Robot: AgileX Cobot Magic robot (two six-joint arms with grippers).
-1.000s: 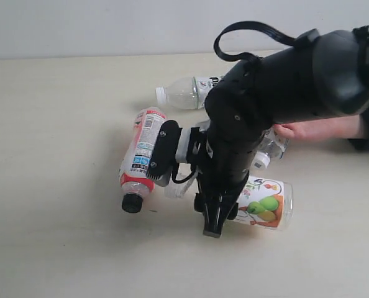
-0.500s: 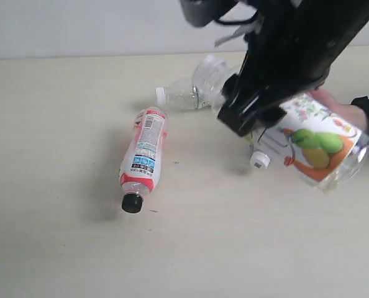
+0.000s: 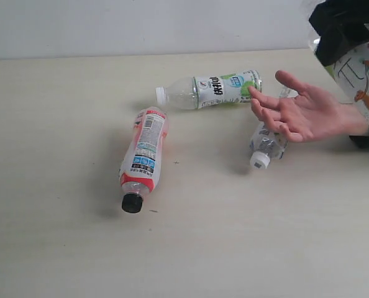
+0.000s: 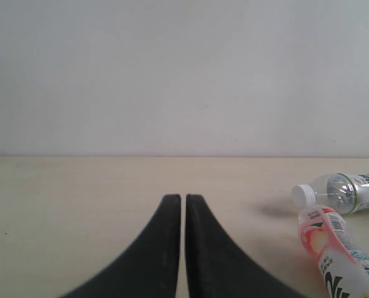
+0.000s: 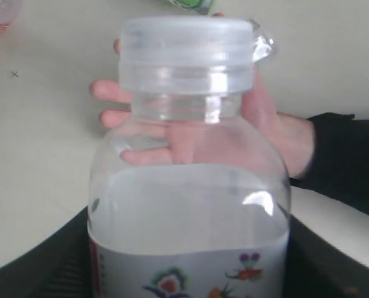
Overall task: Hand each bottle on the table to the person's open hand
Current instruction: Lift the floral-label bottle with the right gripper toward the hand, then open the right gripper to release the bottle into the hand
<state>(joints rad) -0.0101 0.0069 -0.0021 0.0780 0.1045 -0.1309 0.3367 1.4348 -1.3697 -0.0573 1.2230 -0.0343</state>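
Exterior: floral bottle [image 3: 366,74] off counter [image 3: 60,124], at right edge near wrist of hand [image 3: 302,115]. Hand open, palm up, over small bottle [image 3: 266,146]. Green bottle [image 3: 218,89] and red bottle [image 3: 144,155] lie on counter. One second ago floral bottle lay on counter under arm. Half a second ago it hung right of mid-view, hiding hand.

Left wrist: left fingers [image 4: 166,248] pressed together, empty.

Right wrist: right fingers [image 5: 41,273] spread wide, pinching floral bottle's body, palm behind cap. Best: lower bottle centred onto palm, let go only once hand bears it.
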